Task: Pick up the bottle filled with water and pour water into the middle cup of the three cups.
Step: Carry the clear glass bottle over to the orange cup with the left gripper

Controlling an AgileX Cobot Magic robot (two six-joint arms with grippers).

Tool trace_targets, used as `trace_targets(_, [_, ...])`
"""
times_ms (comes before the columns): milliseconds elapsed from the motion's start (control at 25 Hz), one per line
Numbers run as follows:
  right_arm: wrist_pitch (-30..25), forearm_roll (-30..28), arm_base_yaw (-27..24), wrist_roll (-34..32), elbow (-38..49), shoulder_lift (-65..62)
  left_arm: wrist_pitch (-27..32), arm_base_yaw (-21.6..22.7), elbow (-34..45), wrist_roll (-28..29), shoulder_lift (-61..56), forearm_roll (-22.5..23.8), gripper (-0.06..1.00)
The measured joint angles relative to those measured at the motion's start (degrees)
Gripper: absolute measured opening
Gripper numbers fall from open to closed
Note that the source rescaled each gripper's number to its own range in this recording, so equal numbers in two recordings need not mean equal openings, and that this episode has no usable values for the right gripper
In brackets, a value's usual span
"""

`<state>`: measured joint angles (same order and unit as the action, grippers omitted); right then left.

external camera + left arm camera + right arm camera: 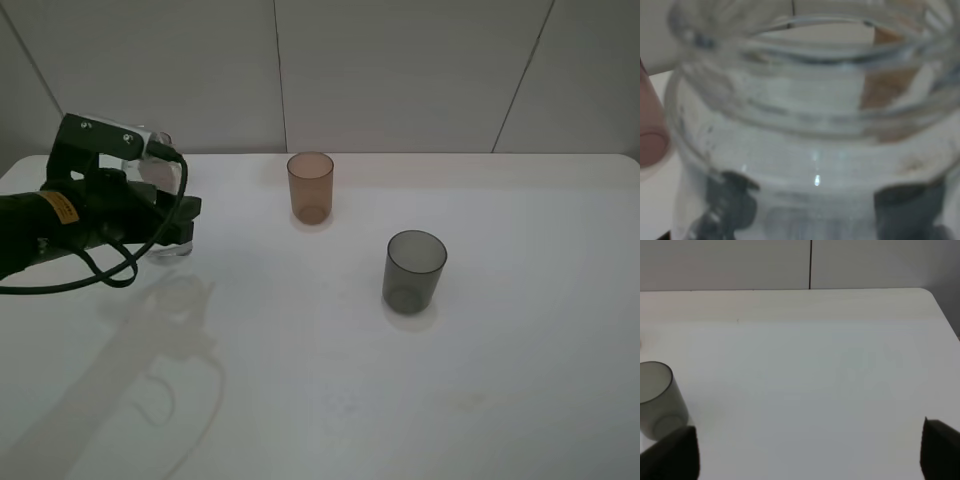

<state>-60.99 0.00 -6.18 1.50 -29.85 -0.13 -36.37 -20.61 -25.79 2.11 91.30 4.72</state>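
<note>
The clear bottle point(172, 243) stands on the white table point(330, 400) at the far left, mostly hidden by my left gripper point(182, 218). In the left wrist view the bottle point(815, 150) fills the frame, with the dark fingers point(732, 200) on both sides of it, shut on it. The amber-orange middle cup point(310, 187) stands upright at the back centre, and shows through the bottle point(885, 85). The dark grey cup point(413, 271) stands right of centre and shows in the right wrist view point(657, 400). A mauve-brown shape point(650, 130) beside the bottle may be the third cup. My right gripper point(805, 455) is open and empty.
A black cable point(110, 270) loops in the air below the left arm. The table's far edge meets a white panelled wall point(400, 70). The table's right corner shows in the right wrist view point(935, 300).
</note>
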Motion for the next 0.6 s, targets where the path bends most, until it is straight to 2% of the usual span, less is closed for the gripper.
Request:
trace_targets(200, [0.00, 0.00, 0.00, 0.00, 0.00, 0.00, 20.88, -2.20, -11.42, -0.61, -0.05, 0.00, 0.02])
trace_targets(280, [0.00, 0.00, 0.00, 0.00, 0.00, 0.00, 26.41, -2.50, -16.33, -0.98, -0.05, 0.00, 0.02])
trace_targets(400, [0.00, 0.00, 0.00, 0.00, 0.00, 0.00, 31.07, -2.50, -21.43, -1.30, -0.05, 0.00, 0.02])
trace_targets(600, [0.00, 0.00, 0.00, 0.00, 0.00, 0.00, 32.92, -2.50, -24.58, -3.60, -0.05, 0.06, 0.02])
